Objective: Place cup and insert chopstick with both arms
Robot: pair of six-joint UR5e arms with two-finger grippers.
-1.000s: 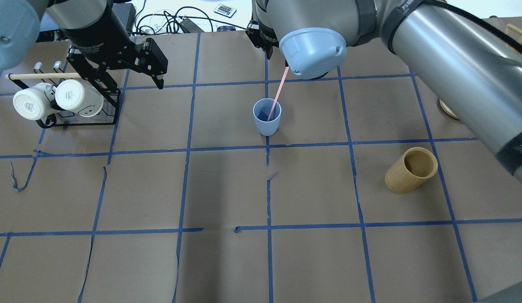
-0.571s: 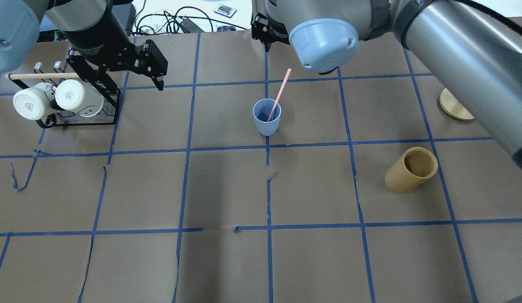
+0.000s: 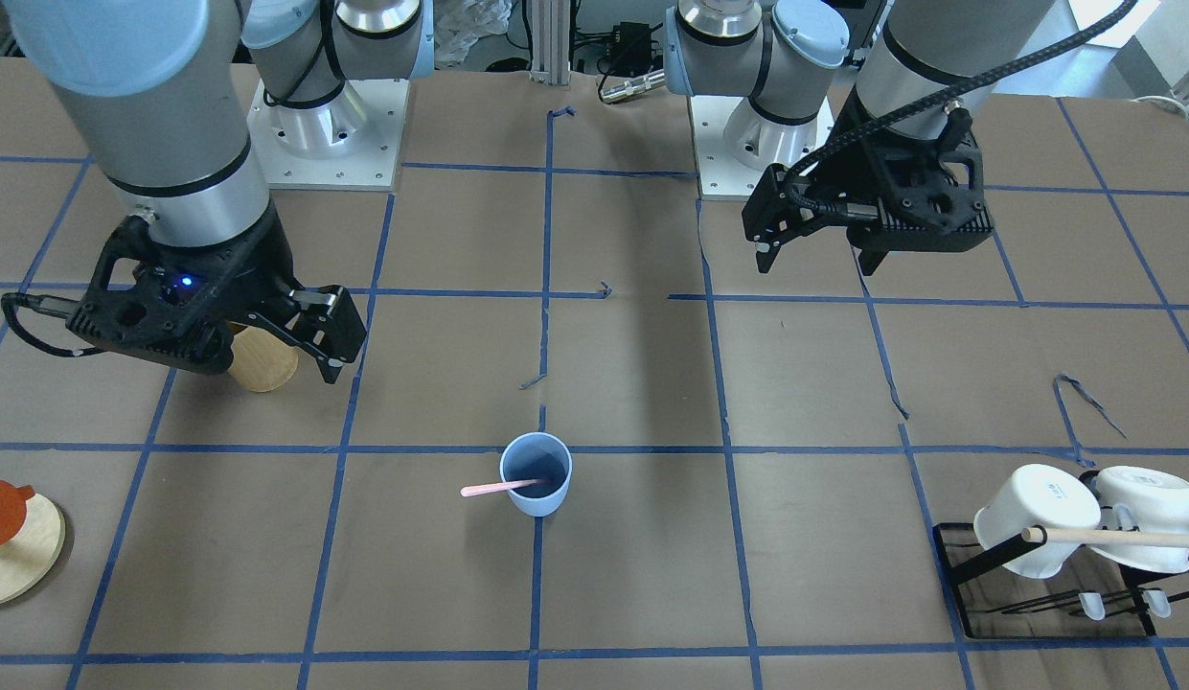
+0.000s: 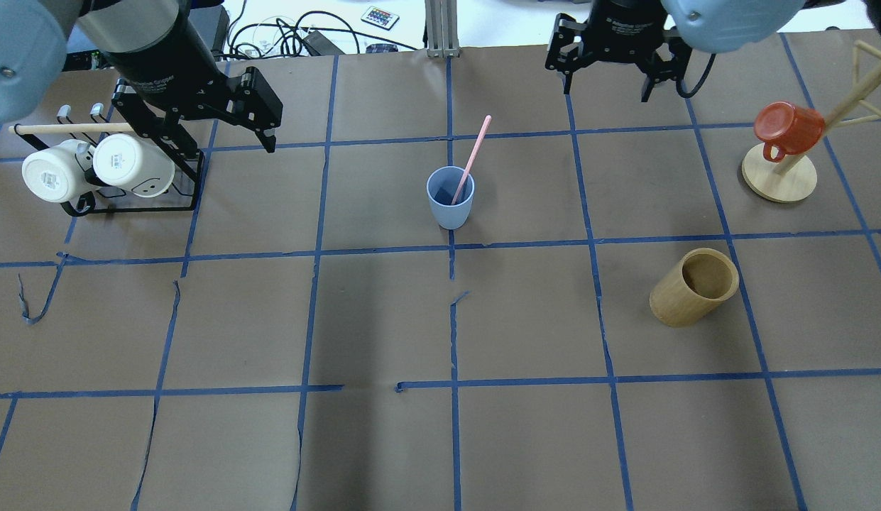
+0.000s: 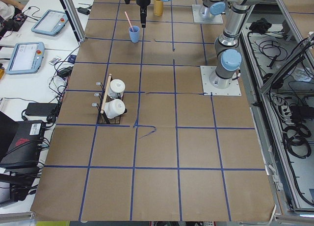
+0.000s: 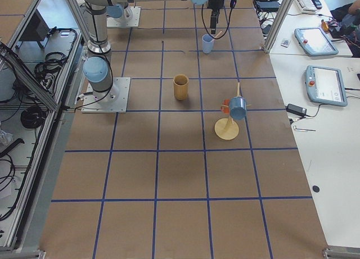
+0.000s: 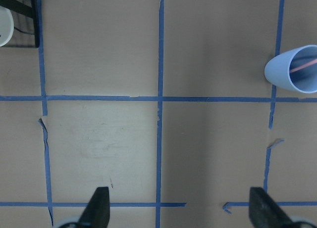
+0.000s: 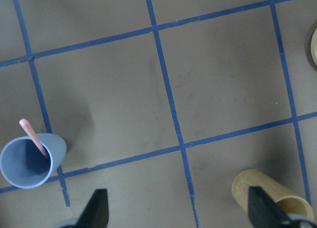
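Note:
The light-blue cup (image 4: 451,196) stands upright near the table's middle, also in the front view (image 3: 537,472) and both wrist views (image 7: 294,69) (image 8: 30,159). One pale-pink chopstick (image 4: 474,155) leans in it, its top sticking out over the rim (image 3: 493,489). My left gripper (image 4: 231,145) is open and empty, raised far to the cup's left (image 3: 814,266) (image 7: 181,210). My right gripper (image 4: 607,92) is open and empty, raised to the cup's right and beyond it (image 8: 179,210).
A tan bamboo cylinder (image 4: 694,286) stands right of the cup, under my right gripper in the front view (image 3: 262,362). A black rack with two white mugs (image 4: 99,170) and a wooden rod is far left. A red mug hangs on a wooden mug tree (image 4: 788,128) far right.
My right arm has drawn away from above the cup, to the right. The chopstick stays leaning in the cup. My left arm has not moved.

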